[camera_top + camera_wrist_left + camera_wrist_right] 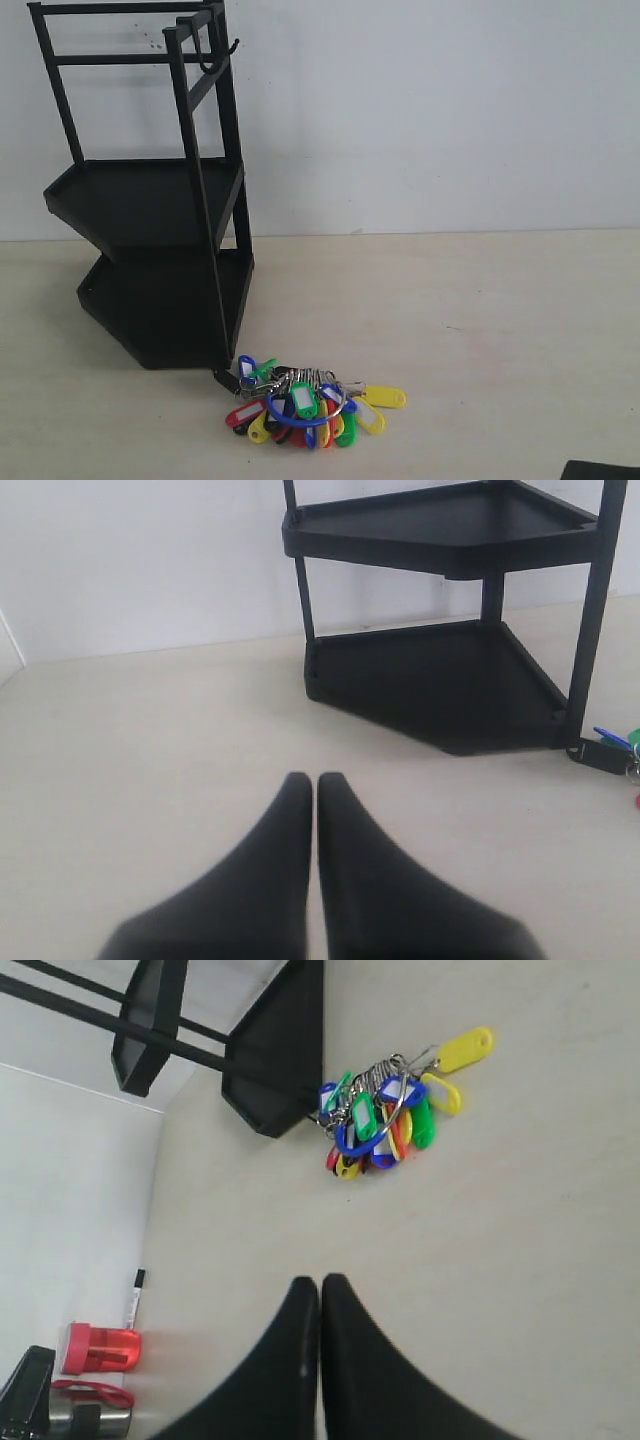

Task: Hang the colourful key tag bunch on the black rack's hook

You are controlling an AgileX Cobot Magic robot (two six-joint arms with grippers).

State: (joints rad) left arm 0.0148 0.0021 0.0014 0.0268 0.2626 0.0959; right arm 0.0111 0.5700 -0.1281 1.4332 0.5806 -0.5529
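Beside the rack [150, 200], the key bunch [305, 405] lay sideways, yellow tag [385, 397] pointing right; left gripper [315, 780] and right gripper [320, 1282] sat fully closed.

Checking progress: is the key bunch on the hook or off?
Off: the key bunch lies on the table by the rack; the hook is bare.

Nothing legible here, not a word or a number in any view. The colourful key tag bunch [312, 403] lying on the tabletop [500, 330] shows small white label windows on several tags. In the exterior and right wrist views they are too small to tell whether anything is written on them. The black rack [150, 200] shows plain black surfaces with no lettering that can be made out. The red container [100, 1348] in the right wrist view is too blurred to read.
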